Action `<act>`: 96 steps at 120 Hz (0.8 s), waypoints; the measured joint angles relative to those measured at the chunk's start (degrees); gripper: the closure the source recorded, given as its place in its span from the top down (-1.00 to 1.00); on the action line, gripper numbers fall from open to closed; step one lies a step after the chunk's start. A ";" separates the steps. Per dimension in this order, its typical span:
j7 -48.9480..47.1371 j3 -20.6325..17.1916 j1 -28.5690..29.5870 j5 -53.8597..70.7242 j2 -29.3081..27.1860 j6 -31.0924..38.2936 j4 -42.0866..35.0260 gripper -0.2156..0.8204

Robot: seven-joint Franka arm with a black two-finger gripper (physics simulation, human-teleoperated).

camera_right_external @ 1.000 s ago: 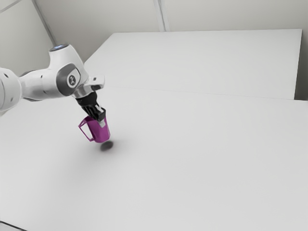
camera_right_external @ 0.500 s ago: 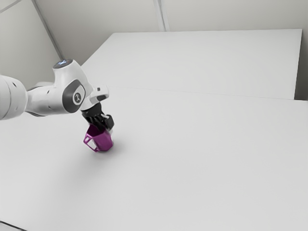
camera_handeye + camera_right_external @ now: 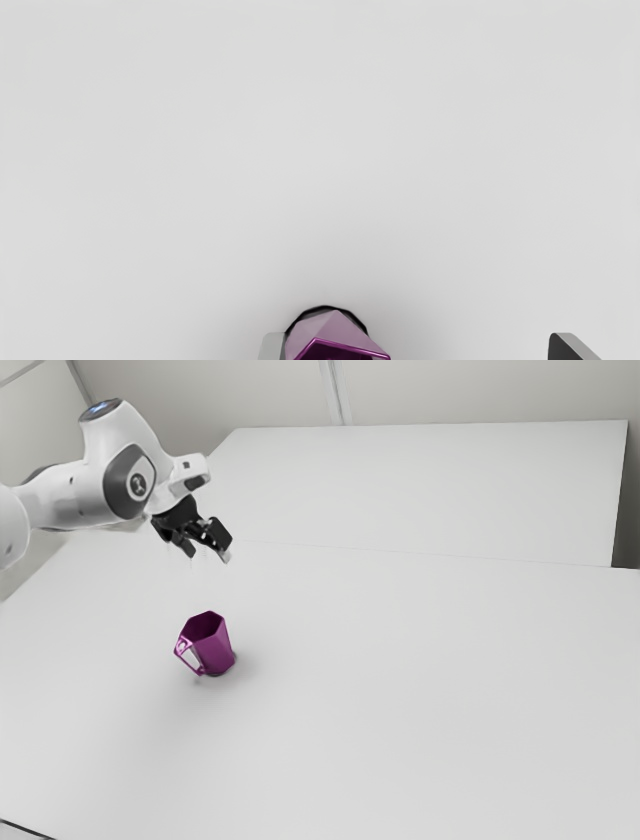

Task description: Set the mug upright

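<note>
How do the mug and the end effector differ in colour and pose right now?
The mug is purple; the end effector is mostly black. The mug stands on the table, mouth up; the end effector hangs above it, open and angled down. Neither touches the other.

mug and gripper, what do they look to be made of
The mug could be glossy plastic or enamelled metal: bright streaks run along its purple rim. The gripper seems mostly matte black plastic or coated metal, with dull dark surfaces and paler grey tips.
</note>
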 joint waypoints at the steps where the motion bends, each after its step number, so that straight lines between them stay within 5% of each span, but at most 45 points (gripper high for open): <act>1: -0.04 0.00 0.02 -0.02 0.28 -0.61 0.86 0.52; 38: -1.23 0.60 -1.44 0.33 6.28 -21.79 25.15 0.57; 96: -1.92 0.64 -1.91 0.63 5.73 -32.01 28.20 0.58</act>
